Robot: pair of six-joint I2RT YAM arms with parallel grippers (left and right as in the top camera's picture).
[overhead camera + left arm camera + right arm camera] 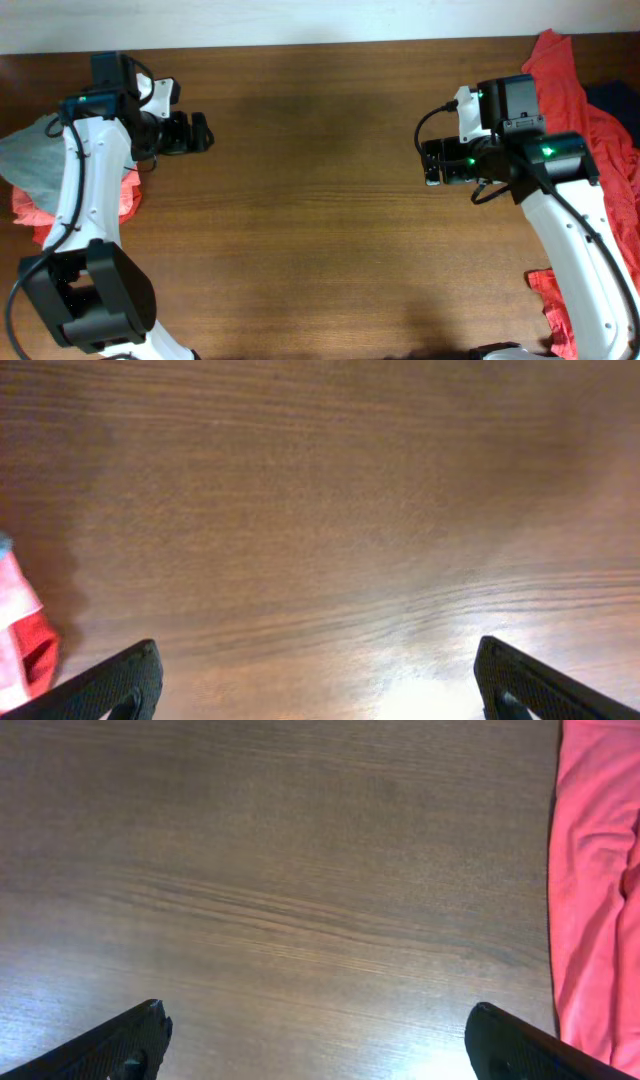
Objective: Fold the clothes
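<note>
Left gripper (pixel 197 132) and right gripper (pixel 432 161) hover wide open, empty, over the middle of the brown wooden table (pixel 310 220) — best pinch one layer only from the crumpled red fabric garments (pixel 600 130) at its right edge — the pale grey-blue T-shirt (pixel 30 160) lies at its left edge.

Brown wooden table (pixel 310 200) bears red garments (pixel 590 120) at both ends, grey garment (pixel 30 155) left.

A dark brown wood-grain table (pixel 320 200) meets a pale strip (pixel 300 20) along its far edge.
</note>
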